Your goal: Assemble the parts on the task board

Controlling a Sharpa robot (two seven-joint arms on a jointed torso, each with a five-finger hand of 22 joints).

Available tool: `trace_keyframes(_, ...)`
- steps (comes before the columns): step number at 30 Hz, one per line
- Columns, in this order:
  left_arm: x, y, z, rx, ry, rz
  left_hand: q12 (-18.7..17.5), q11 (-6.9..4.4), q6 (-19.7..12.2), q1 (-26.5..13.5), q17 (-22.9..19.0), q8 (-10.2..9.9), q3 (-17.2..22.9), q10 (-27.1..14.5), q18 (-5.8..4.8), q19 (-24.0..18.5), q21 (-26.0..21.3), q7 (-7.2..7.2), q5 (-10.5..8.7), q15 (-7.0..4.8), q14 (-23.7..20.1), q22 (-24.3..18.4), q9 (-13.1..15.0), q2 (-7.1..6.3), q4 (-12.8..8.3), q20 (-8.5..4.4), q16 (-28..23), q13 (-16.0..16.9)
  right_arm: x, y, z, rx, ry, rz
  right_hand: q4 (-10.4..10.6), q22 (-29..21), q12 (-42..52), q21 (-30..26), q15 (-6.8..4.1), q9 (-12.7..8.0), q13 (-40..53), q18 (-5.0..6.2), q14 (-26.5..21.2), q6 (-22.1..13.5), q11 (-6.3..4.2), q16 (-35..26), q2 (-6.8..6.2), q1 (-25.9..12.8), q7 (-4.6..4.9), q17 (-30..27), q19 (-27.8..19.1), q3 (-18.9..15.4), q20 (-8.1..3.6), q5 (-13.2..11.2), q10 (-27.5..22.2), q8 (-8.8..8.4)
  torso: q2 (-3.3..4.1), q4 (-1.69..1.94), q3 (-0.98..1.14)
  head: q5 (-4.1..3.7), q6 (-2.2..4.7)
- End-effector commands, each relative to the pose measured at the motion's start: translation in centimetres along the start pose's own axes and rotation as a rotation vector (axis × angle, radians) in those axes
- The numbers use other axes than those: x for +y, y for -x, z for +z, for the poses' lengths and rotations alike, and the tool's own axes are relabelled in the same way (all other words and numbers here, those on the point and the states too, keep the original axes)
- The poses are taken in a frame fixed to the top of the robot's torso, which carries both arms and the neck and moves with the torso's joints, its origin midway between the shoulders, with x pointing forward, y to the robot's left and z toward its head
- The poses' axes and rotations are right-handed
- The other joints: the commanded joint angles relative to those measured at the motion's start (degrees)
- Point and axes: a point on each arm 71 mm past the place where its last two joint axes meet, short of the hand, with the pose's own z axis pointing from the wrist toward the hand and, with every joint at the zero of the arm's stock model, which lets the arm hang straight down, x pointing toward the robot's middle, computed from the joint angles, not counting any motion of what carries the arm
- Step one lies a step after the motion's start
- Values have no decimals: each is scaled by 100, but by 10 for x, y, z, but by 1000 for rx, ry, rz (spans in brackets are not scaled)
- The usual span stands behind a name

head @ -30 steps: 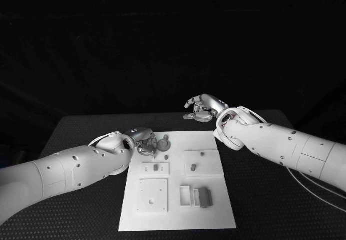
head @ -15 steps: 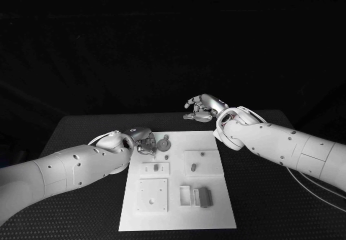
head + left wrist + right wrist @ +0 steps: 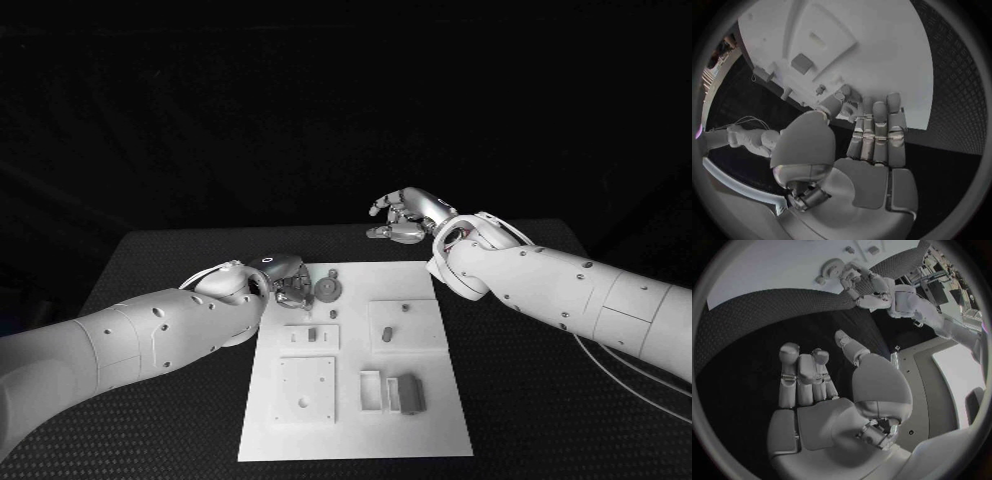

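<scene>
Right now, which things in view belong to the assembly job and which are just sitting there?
In the job:
- task board
- round grey part at the board's far end, by the left hand
- grey block part on the near half of the board
- small grey part mid-board

Just there:
- black table
- right hand, raised beyond the board, holding nothing

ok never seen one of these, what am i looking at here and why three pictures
It is a robot with two white arms ending in silver hands, at a black table. One picture looks down from its head; the two round ones come from cameras at each wrist. On the white task board lie small grey parts. The left hand reaches down at the board's far left corner beside a round grey part; whether it grips anything I cannot tell. The right hand hangs beyond the board, fingers curled, holding nothing.
</scene>
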Motion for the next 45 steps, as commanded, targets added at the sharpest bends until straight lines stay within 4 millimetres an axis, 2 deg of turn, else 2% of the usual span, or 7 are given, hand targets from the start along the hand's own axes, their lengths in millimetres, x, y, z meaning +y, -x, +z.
trace_keyframes(1, 0, -6, 0, 39, 0, -2, -14, 3, 20, 13, 5, -19, 3, -24, 182, -34, -34, 2, -23, -10, -43, 100, -19, 84, 31, 13, 11, -9, 1, -1, 0, 10, 5, -2, 16, 83, 29, -25, -3, -2, -9, 447, -41, 22, 11, -9, 44, 5, 48, 5, -6, -24, -27, -15, -33, 25, 0, 1, 5, -2, -7)
trace_keyframes(14, 1, -7, -1, 45, -11, -9, -40, -7, 95, 85, 10, -16, 37, 20, 182, -7, -33, -20, -20, -18, -12, 109, -60, 304, 3, 11, 17, -64, 0, 0, 0, 12, 3, -1, 18, 83, 31, -25, -3, -2, -10, 447, -42, 24, 10, -10, 44, 5, 47, 4, -6, -24, -27, -15, -34, 26, 1, 4, 1, -8, 5)
trace_keyframes(16, 3, -7, -2, 53, 4, -41, -53, -3, 95, -3, 8, -28, 21, 23, 174, -8, -40, -16, -18, -14, -12, 107, -79, 406, 73, 15, 10, -82, 0, 0, 0, 13, 2, -2, 18, 83, 31, -25, -4, -2, -10, 447, -41, 24, 10, -9, 44, 4, 47, 6, -6, -24, -27, -15, -34, 26, 0, 3, 2, -4, 5)
trace_keyframes(22, 13, -9, -5, 93, 46, -121, -107, 35, -5, -366, -8, -114, -86, -41, 166, -55, -80, 33, -16, 4, -49, 103, -154, 505, 307, 21, -28, -134, -1, 0, 0, 14, 0, -1, 22, 83, 31, -25, -3, -2, -11, 447, -47, 23, 10, -14, 43, -1, 47, -1, -6, -26, -27, -15, -34, 25, -1, 3, -1, -11, 15)
trace_keyframes(27, 19, -11, -8, 139, 80, -164, -161, 83, -130, -774, -27, -203, -147, -143, 151, -158, -152, 94, -14, 44, -135, 91, -225, 928, 663, 55, -77, -176, -1, 0, -1, 17, -1, 4, 58, 83, 33, -28, -2, -3, -16, 447, -47, 23, 12, -16, 59, -36, 48, 1, -6, -32, -24, -15, -36, 24, -1, 7, 2, -15, 13)
trace_keyframes(31, 21, -12, -9, 147, 83, -164, -172, 100, -186, -853, -24, -238, -162, -186, 166, -212, -179, 117, -18, 59, -180, 103, -266, 1130, 686, 69, -82, -189, -3, 0, -1, 16, -5, 2, 66, 83, 34, -29, -2, -3, -17, 447, -49, 22, 12, -18, 62, -43, 48, -1, -6, -33, -23, -15, -36, 23, 0, 6, -1, -27, 16)
trace_keyframes(45, 19, -12, -9, 141, 78, -190, -170, 113, -227, -845, -13, -258, -157, -218, 182, -226, -179, 135, -18, 70, -202, 119, -310, 1261, 556, 84, -67, -201, -3, 0, 0, 23, -7, 2, 84, 83, 35, -31, -2, -5, -19, 447, -57, 19, 12, -24, 59, -61, 49, -8, -9, -37, -22, -15, -38, 21, 1, 5, 0, -22, 12)
